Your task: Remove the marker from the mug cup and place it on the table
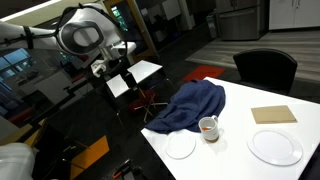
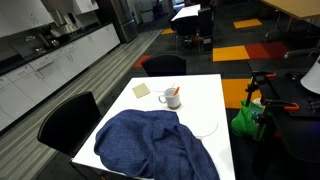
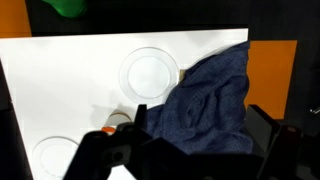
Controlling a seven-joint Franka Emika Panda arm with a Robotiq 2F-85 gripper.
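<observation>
The small white mug cup (image 1: 208, 128) stands on the white table (image 1: 240, 165) between two plates, with the red-orange marker (image 2: 177, 92) leaning out of it. The mug also shows in an exterior view (image 2: 171, 99). My gripper (image 1: 119, 74) hangs in the air above the blue cloth, well away from the mug. In the wrist view its fingers (image 3: 200, 112) are spread wide and empty, high above the table (image 3: 60, 80). The mug (image 3: 120, 120) peeks out beside the left finger, mostly hidden.
A crumpled blue cloth (image 1: 190, 105) (image 2: 150, 145) (image 3: 210, 90) covers one end of the table next to the mug. Two flat white plates (image 1: 181, 146) (image 1: 275, 147) and a tan square pad (image 1: 273, 115) lie on the table. Black chairs (image 1: 265, 68) (image 2: 163, 65) stand around it.
</observation>
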